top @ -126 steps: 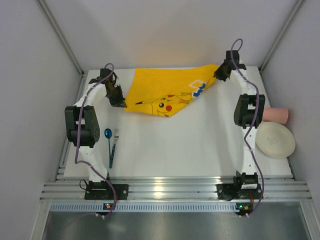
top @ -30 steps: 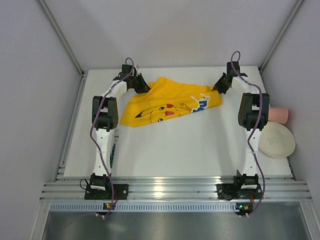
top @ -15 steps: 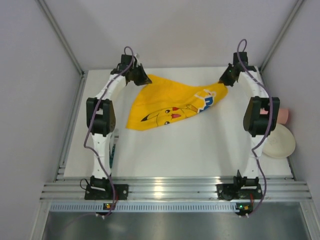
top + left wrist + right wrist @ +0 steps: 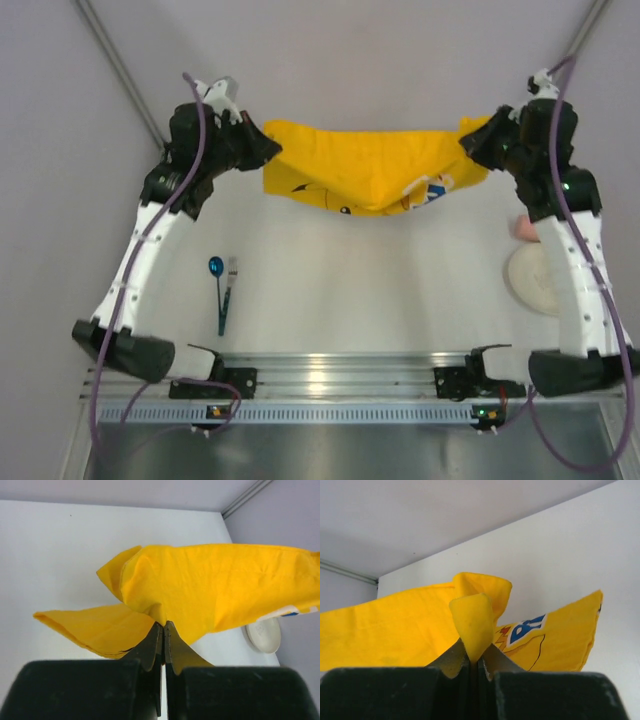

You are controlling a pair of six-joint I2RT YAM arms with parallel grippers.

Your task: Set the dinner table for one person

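Left gripper (image 4: 162, 626) and right gripper (image 4: 471, 659) pinch the yellow printed cloth (image 4: 360, 170) above the white dinner table's (image 4: 380, 295) far edge; uneven pull risks slippage.

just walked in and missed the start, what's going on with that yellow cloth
Two robot arms hold a yellow cloth up over the dinner table. The left hand and the right hand are each shut on one end of it, and it sags in the middle between them. A blue spoon and a fork lie on the left side of the table. A plate and a pink cup sit at the right edge, and neither hand is touching them.
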